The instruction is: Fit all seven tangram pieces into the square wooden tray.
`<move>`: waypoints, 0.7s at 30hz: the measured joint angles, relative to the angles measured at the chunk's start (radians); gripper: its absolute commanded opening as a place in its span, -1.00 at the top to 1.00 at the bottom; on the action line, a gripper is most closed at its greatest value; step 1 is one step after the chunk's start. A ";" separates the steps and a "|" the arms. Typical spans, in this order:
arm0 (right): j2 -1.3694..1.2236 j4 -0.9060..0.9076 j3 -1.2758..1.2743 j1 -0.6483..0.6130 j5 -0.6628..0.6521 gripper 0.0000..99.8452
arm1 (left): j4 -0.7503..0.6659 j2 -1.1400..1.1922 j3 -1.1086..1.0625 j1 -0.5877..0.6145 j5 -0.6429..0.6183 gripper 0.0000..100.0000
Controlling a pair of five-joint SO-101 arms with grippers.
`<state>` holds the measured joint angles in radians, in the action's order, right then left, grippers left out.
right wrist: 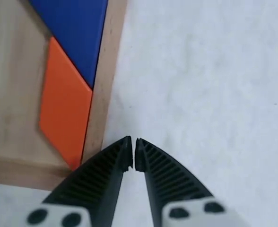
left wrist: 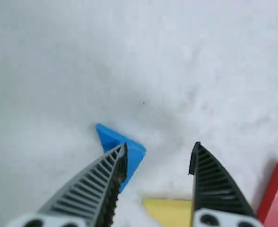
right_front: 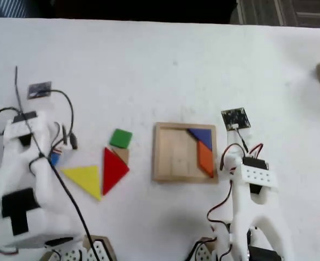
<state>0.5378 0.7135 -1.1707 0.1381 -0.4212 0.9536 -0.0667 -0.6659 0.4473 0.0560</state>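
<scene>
Wooden tray (right wrist: 106,94), just beside the empty, nearly closed right gripper (right wrist: 133,142), holds only the dark blue triangle (right wrist: 75,28) and orange parallelogram (right wrist: 65,109), leaving five outside, the small blue triangle (left wrist: 113,137) at one fingertip of the wide-spread left gripper (left wrist: 159,146).

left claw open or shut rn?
Open. The left claw has its tips well apart, with white table between them; the blue triangle lies at one tip, not clamped.
</scene>
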 measured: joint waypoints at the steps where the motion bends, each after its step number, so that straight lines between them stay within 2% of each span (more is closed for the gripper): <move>1: 0.000 0.000 0.000 0.002 0.000 0.96 | -0.020 -0.037 -0.034 0.009 -0.012 0.55; 5: 0.000 0.000 0.000 0.002 0.000 0.96 | -0.061 -0.167 -0.147 0.014 -0.051 0.55; 10: 0.000 0.000 0.000 0.002 0.000 0.96 | -0.086 -0.181 -0.158 0.017 -0.063 0.55; 15: 0.000 0.000 0.000 0.002 0.000 0.96 | -0.104 -0.061 -0.129 0.035 -0.066 0.55; 21: 0.000 0.000 0.000 0.002 0.000 0.96 | -0.072 0.066 -0.032 0.101 -0.155 0.55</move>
<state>0.5378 0.7135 -1.1707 0.1396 -0.4212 0.8815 -0.0008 -0.6981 0.5485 -0.0990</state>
